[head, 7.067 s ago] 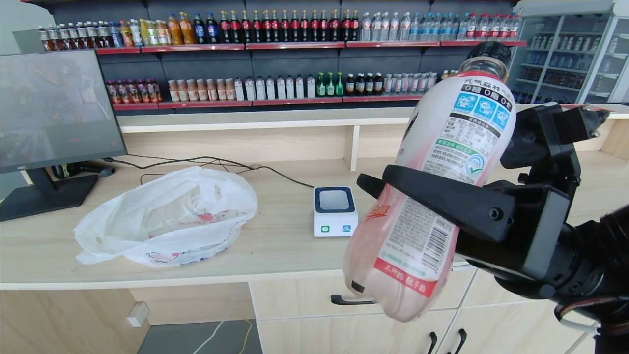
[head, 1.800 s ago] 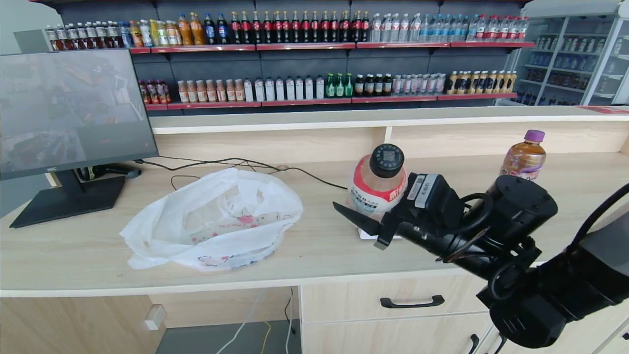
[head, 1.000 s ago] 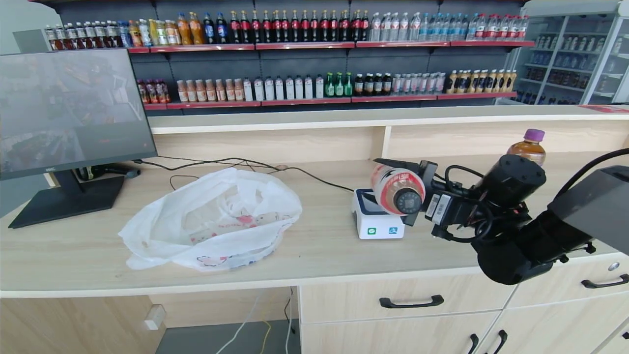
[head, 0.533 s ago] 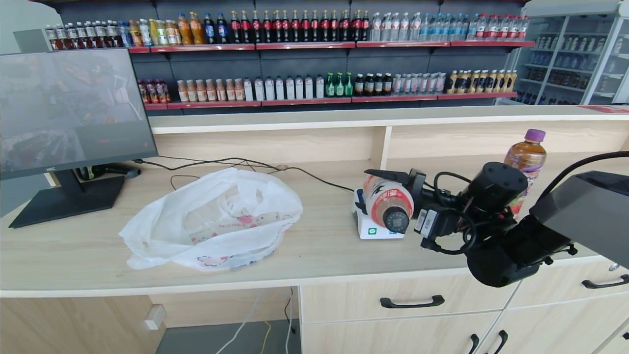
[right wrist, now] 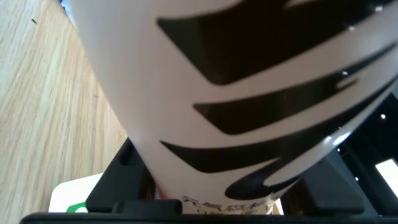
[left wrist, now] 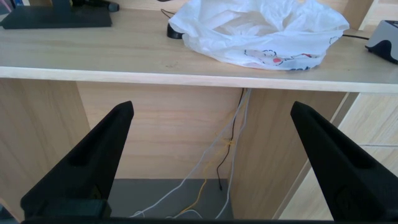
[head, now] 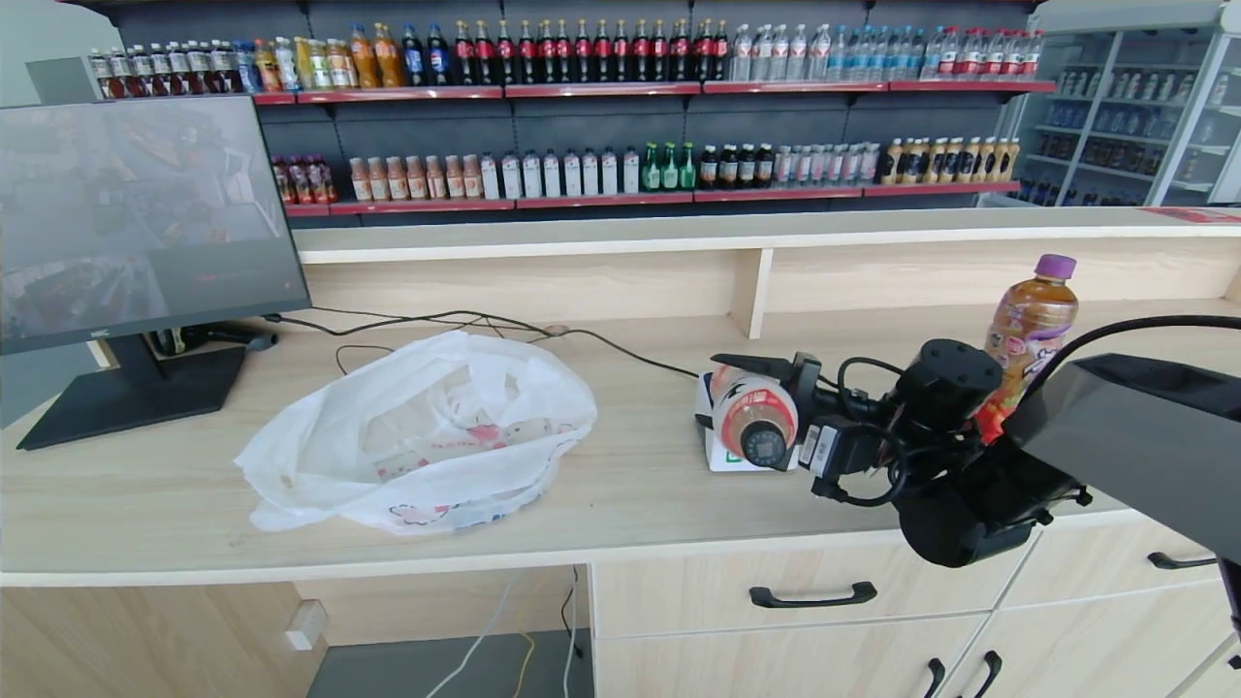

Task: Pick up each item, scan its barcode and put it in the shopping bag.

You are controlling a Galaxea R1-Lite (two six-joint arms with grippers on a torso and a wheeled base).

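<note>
Scanning: my right jaws grip the bottle (head: 747, 409) sideways over the scanner (head: 713, 452)
Next, once it reads, I carry it to the shopping bag (head: 417, 436); left jaws gape

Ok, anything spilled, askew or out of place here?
Nothing stands out. The pink bottle lies sideways in the right gripper over the scanner, which fits scanning; the brown bottle stands upright and the bag sits open on the counter. No spill.

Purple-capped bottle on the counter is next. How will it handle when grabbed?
The purple-capped bottle stands tall and narrow, so a nudge would probably tip it. Round-bodied, it would then likely roll. It looks full, so probably fairly heavy.
</note>
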